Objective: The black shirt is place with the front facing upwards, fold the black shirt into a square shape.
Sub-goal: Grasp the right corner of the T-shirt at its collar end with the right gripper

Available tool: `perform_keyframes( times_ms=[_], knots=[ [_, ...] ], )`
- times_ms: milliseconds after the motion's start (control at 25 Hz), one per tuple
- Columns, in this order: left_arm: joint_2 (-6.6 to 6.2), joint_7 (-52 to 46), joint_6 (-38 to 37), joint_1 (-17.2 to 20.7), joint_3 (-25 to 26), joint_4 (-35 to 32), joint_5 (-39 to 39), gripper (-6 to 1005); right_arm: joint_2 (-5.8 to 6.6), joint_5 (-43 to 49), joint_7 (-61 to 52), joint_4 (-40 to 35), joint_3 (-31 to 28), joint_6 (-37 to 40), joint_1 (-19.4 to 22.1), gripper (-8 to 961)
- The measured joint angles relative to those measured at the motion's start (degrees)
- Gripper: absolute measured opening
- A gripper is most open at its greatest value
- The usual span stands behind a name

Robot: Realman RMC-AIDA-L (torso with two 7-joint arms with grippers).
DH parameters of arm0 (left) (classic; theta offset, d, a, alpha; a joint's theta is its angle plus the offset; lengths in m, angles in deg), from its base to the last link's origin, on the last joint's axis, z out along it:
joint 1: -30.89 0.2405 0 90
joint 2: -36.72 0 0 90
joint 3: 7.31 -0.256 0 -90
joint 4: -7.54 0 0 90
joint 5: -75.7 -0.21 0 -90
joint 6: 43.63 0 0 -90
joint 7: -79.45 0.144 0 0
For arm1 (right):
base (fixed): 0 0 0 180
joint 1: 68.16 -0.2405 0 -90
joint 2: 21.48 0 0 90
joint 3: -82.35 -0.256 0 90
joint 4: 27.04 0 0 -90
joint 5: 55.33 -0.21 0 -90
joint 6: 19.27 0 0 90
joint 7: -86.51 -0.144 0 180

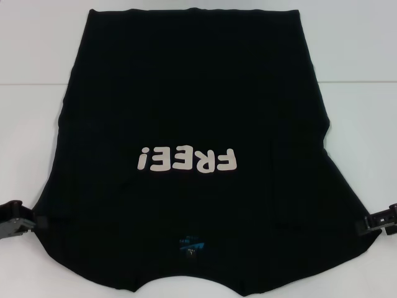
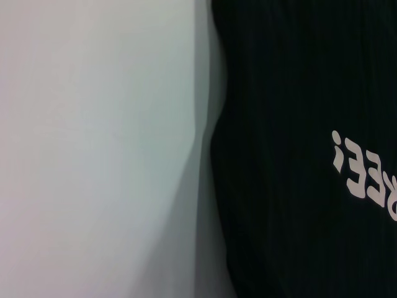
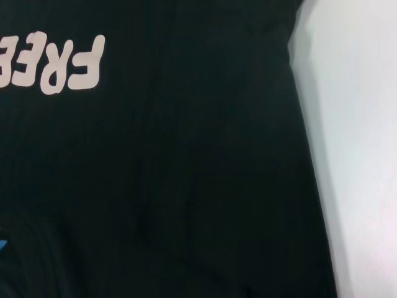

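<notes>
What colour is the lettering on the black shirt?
Off-white lettering on the black shirt, clearest in the head view.

black shirt (image 1: 192, 112) collar fully in view, label perhaps unreadable

The black shirt (image 2: 291, 124) is seen lying flat on a pale table (image 2: 93, 149), with the cloth on one side of the picture and bare tabletop on the other. The shirt's edge is bent inward partway along, and a soft grey shadow is cast beside it on the table. Off-white lettering (image 2: 360, 171) is printed on the cloth well away from that edge; only part of it is shown, cut off by the frame.
</notes>
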Motion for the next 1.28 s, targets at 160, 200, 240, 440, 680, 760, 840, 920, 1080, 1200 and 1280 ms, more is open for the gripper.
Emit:
perform_keyframes(
  times_ms=[160, 200, 240, 440, 680, 760, 840, 920, 1080, 1200, 1280],
  knots=[
    [0.0, 0.0, 0.0, 0.0, 0.0, 0.0, 0.0, 28, -0.27, 0.0, 0.0, 0.0, 0.2, -0.2, -0.1, 890],
    [0.0, 0.0, 0.0, 0.0, 0.0, 0.0, 0.0, 28, -0.35, 0.0, 0.0, 0.0, 0.2, -0.2, -0.1, 890],
    [0.0, 0.0, 0.0, 0.0, 0.0, 0.0, 0.0, 28, -0.4, 0.0, 0.0, 0.0, 0.2, -0.2, -0.2, 890],
    [0.0, 0.0, 0.0, -0.1, 0.1, 0.0, 0.0, 27, -0.54, 0.0, 0.2, 1.0, 0.3, -0.2, -0.7, 889],
    [-0.03, 0.0, 0.1, -0.1, 0.1, 0.0, 0.1, 27, -0.62, 0.0, 0.2, 1.5, 1.1, -0.4, -1.1, 889],
    [-0.03, 0.0, 0.1, -0.1, 0.1, 0.0, 0.1, 27, -0.67, 0.0, 0.2, 1.6, 1.2, -0.4, -1.3, 888],
    [-0.05, 0.0, 0.1, -0.2, 0.1, 0.0, 0.1, 27, -0.71, 0.0, 0.2, 1.8, 1.2, -0.4, -1.5, 888],
    [-0.11, 0.0, 0.1, -0.3, 0.1, 0.0, 0.1, 27, -0.72, 0.0, 0.3, 2.1, 1.2, -0.5, -1.8, 888],
    [-0.17, 0.0, 0.0, -0.3, 0.1, 0.0, 0.1, 28, -0.92, 0.0, 0.3, 2.2, 1.6, -0.4, -2.1, 888],
    [-0.17, 0.0, 0.0, -0.4, 0.1, 0.0, 0.1, 28, -1.04, 0.0, 0.3, 2.2, 1.6, -0.4, -2.2, 887],
    [-0.17, 0.0, 0.1, -0.4, 0.1, 0.0, 0.1, 28, -0.99, -0.2, 0.3, 2.2, 1.4, -0.4, -2.2, 887]
  ],
)
